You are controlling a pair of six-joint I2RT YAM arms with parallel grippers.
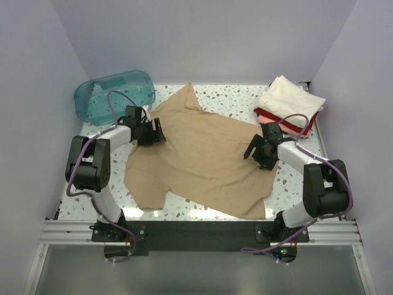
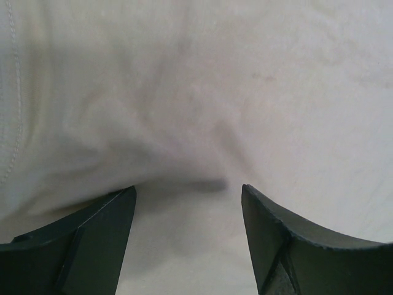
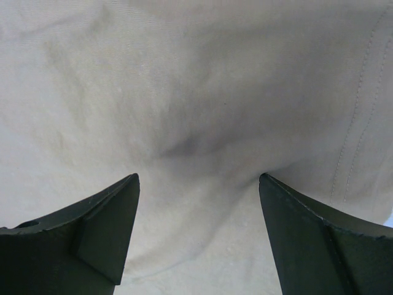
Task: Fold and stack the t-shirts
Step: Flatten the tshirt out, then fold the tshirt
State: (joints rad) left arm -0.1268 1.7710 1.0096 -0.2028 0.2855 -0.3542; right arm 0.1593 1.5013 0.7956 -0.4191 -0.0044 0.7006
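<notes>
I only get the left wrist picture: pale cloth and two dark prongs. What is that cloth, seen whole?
Observer: A large tan cotton t-shirt, spread out across the speckled white table.
Operator: Where is the other arm?
Observer: The right gripper is over the shirt's right side, jaws open, opposite the left gripper.
Operator: Any more shirts?
Observer: A folded stack of t-shirts, cream-white on top with pink and red beneath, lies at the far right corner.
</notes>
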